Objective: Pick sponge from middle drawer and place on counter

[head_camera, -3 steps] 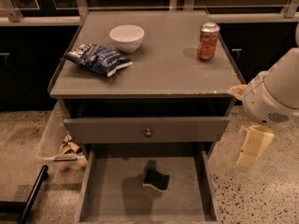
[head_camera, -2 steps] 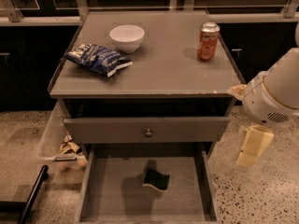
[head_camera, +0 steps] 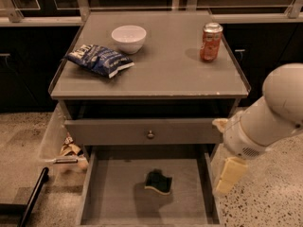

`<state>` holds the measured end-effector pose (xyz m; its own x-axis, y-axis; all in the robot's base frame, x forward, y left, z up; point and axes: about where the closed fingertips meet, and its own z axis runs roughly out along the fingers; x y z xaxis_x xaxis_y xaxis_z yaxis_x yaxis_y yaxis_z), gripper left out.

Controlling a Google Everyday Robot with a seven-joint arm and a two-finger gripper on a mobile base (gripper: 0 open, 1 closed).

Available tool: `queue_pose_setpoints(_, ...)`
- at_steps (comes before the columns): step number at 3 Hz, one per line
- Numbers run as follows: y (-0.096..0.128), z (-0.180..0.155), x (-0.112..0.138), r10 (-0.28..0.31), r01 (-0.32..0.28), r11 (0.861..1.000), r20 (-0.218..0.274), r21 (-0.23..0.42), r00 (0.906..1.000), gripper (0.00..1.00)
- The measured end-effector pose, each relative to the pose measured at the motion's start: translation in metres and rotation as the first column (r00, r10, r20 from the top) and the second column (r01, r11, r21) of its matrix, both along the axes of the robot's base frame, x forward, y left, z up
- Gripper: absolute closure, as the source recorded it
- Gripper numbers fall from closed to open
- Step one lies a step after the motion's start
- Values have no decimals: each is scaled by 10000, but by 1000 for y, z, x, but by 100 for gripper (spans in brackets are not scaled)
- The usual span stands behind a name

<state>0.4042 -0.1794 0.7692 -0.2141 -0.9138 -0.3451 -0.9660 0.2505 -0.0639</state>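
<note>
**Sponge:** small wavy-edged sponge (head_camera: 158, 181), dark green face over pale yellow body. It lies flat near the middle of the floor of the wide grey middle drawer (head_camera: 118, 193), which is pulled out, and touches no wall.

**Gripper:** two-finger gripper (head_camera: 220, 156) on a white arm, just beside the drawer's right wall. The pale yellow jaws stand apart and hold nothing.

**Desk:** flat matte grey desk (head_camera: 165, 74), bare in its front middle.

**Step:** judged as the approach, with the grasp not yet made.

**Next:** swing left over the drawer, then descend to straddle the sponge.
</note>
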Motion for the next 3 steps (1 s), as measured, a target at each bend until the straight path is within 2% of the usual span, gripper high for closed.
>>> queue_pose_setpoints(2, 32, -95, 3, 443, -449, 9975, 126, 542, 9989, 0)
queue_pose_setpoints(3, 37, -141, 2, 487, -483, 9940, -14, 980, 9988, 0)
